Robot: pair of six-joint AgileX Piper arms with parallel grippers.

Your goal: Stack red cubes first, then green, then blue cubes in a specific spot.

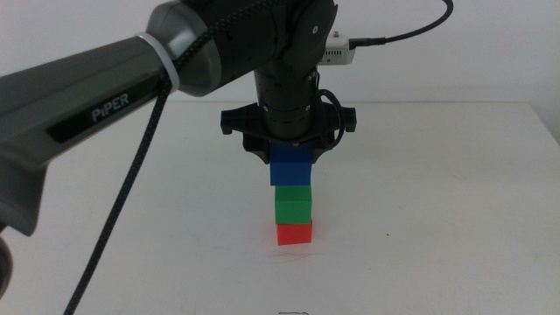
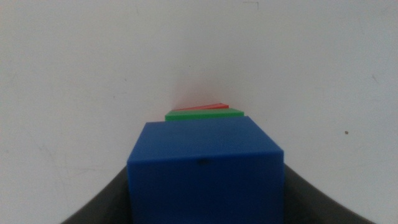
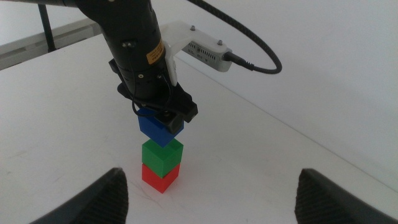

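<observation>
Left gripper is pointing straight down over mid-table, jaws pinched on the blue cube. Blue sits directly above the green cube, which rests on the red cube on the white table. Can't tell whether blue already touches green; middle view shows it at or just over the top face, offset slightly to the left of green's. The key relation is vertical: stack is straight below the tool, so the remaining move looks like a short drop and release. Right gripper waits near the table edge, jaws spread, holding nothing.
</observation>
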